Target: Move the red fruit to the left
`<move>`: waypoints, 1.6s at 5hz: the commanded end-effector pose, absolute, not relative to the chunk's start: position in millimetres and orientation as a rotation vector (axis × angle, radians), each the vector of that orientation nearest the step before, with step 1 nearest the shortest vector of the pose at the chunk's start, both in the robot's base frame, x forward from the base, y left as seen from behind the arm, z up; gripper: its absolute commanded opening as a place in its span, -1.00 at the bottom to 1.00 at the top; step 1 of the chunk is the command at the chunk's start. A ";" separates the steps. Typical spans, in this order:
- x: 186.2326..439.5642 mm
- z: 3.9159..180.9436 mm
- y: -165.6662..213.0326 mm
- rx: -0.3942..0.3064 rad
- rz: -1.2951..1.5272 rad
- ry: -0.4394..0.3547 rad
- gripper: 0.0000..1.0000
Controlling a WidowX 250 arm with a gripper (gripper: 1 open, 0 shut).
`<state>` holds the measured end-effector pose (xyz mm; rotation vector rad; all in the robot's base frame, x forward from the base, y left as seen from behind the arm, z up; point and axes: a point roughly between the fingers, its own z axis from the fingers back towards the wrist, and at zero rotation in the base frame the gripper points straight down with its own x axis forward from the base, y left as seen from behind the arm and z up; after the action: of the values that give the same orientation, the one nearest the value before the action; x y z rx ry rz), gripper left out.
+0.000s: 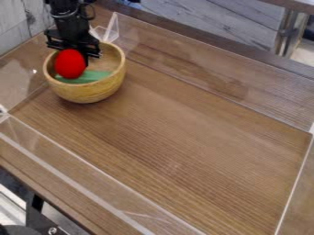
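While the black jaws [70,46] point straight down over the wooden bowl [88,87], they stand apart, not fully closed, a finger reaching down behind the red fruit [70,62] at its right side. Whether they truly pinch the fruit cannot be told from this view, since the fruit hides part of the fingers. The red fruit sits inside the bowl, toward the bowl's left side, its round red body showing above the rim. Just right of the fruit, also inside the bowl, lies a green block [88,79], low against the bowl's floor and partly hidden by the fruit. Above the jaws, the dark arm [64,11] rises straight up from the bowl and leaves the picture at the top edge. The bowl stands on a wooden table [185,138], whose bare grain stretches away to the right of the bowl and toward the viewer. Low clear walls [196,72] fence the table, one running close behind the bowl and another along the table's near side, well apart from the bowl.
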<state>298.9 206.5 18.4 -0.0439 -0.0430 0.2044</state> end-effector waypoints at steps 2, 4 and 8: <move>288.3 3.7 199.2 -0.075 0.220 0.038 -1.00; 283.9 5.1 196.9 -0.081 0.231 0.070 -1.00; 274.4 6.2 191.2 -0.098 0.253 0.136 -1.00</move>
<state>282.4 197.6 18.9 -0.0719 0.0832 0.2431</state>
